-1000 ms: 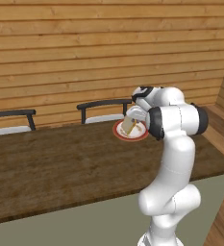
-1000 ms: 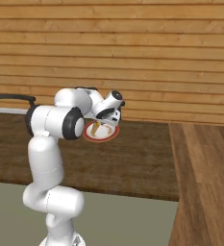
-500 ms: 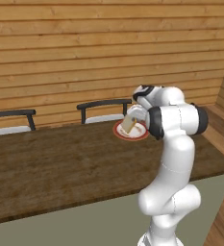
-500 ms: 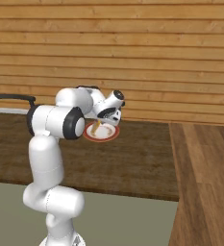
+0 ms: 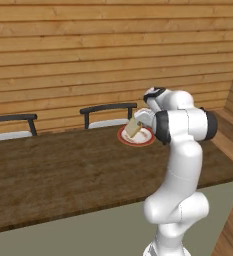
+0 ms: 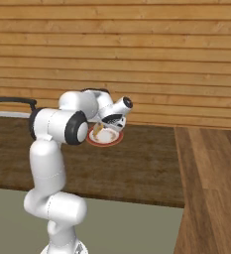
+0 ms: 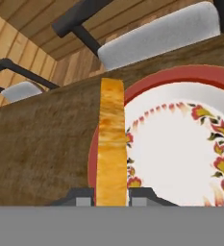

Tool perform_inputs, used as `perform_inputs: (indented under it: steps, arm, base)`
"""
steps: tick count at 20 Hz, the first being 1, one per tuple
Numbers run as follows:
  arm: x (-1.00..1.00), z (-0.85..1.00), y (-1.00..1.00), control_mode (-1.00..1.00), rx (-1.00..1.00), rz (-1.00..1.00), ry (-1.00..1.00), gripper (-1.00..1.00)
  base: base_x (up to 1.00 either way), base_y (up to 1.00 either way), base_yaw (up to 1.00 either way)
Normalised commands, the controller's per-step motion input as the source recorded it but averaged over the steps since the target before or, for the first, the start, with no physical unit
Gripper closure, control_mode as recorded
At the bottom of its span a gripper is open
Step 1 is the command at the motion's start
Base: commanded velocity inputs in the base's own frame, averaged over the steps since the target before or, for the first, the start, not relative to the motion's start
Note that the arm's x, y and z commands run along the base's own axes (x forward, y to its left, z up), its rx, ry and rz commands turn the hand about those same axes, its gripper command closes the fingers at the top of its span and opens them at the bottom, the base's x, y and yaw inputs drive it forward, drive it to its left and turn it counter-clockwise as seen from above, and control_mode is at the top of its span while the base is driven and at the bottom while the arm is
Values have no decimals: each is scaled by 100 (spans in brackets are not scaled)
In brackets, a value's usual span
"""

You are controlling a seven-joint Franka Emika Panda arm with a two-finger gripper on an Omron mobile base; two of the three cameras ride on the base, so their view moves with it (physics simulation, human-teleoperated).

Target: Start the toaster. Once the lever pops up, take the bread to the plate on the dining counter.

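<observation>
My gripper [image 5: 139, 121] [image 6: 106, 125] [image 7: 112, 198] is shut on the bread [image 5: 133, 129] [image 6: 97, 132] [image 7: 111, 144]. This golden-crusted slice is held on edge, tilted, just above the left part of the plate [image 5: 144, 141] [image 6: 110, 142] [image 7: 180, 76]. The round white plate has a red rim and a flower pattern. It lies on the dark wood-grain dining counter [image 5: 63, 170] [image 6: 146, 158] [image 7: 41, 144], near its far edge. In the hand view the slice rises edge-on between the two fingertips [image 7: 84, 198]. The toaster and the lever are out of view.
Two dark-framed chairs with grey seats [image 5: 107, 114] [image 5: 10, 127] [image 7: 156, 33] stand behind the counter against a wood-plank wall. At the right the counter meets a lighter wooden floor [image 6: 211, 178]. Bare counter surface stretches left of the plate.
</observation>
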Motion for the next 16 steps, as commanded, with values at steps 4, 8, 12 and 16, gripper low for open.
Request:
perform_inputs:
  steps: [4, 8, 12, 16]
  arm:
    - [0, -37, 0, -100, 2, 0, 0, 100]
    - [0, -30, 0, -100, 0, 0, 0, 100]
    - [0, 0, 0, -100, 0, 0, 0, -100]
    - [0, 6, 0, -100, 0, 0, 0, -100]
  base:
    - [0, 0, 0]
    - [0, 0, 0]
    - [0, 0, 0]
    - [0, 0, 0]
